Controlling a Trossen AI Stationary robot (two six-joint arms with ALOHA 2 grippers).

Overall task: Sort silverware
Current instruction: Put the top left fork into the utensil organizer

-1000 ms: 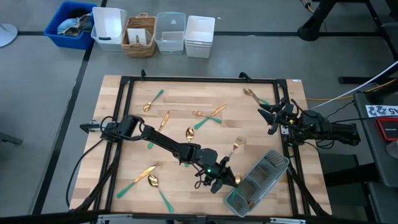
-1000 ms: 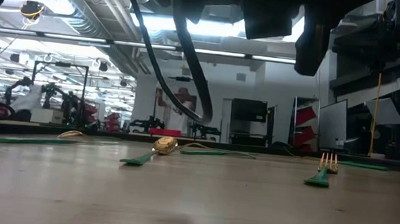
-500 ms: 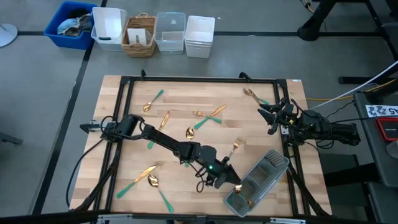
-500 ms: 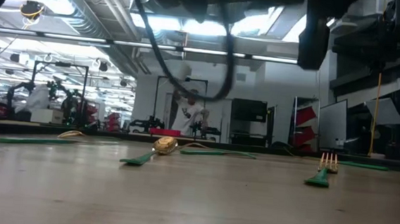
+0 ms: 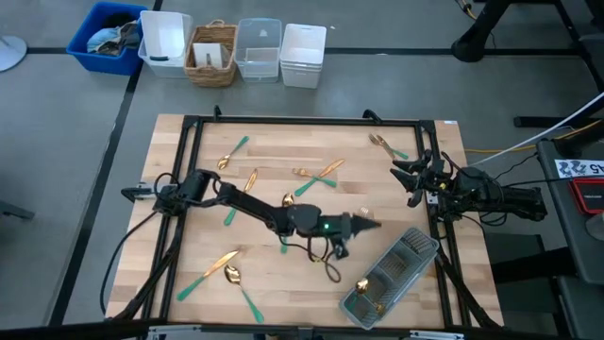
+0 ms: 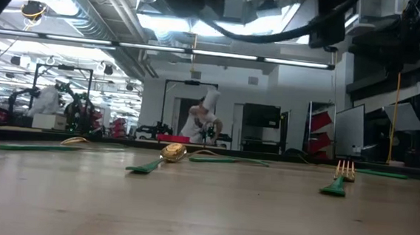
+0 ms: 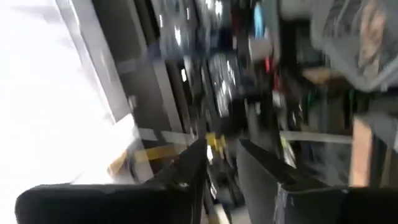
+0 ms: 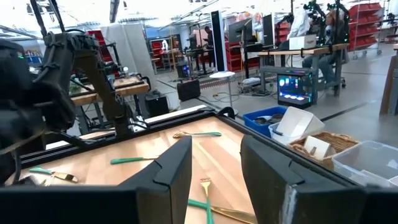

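Note:
Gold-headed, teal-handled silverware lies scattered flat on the wooden table: pieces at the far left (image 5: 231,151), a crossed pair (image 5: 318,175), a spoon (image 5: 288,200), a piece at the far right (image 5: 385,144), and a knife and spoon near the left (image 5: 225,270). A fork (image 6: 341,175) and the spoon (image 6: 170,153) also show in the low view. Two gold heads rest in the clear tray (image 5: 406,257). My left gripper (image 5: 366,224) hangs above the table's middle, pointing right, open and empty (image 7: 222,165). My right gripper (image 5: 408,179) waits open at the right edge (image 8: 214,168).
A black frame (image 5: 302,121) runs round the table. Beyond the far edge stand a blue bin (image 5: 106,33), white and clear containers (image 5: 260,47) and a basket (image 5: 211,55). The left arm's cable (image 5: 326,260) dangles over the table. A person shows far off in the room (image 6: 202,117).
My left gripper has risen from the tray's near end and swung toward the far edge and the right, tipping from pointing down to level. The gold spoon head that was at its fingertips now lies in the tray's near end.

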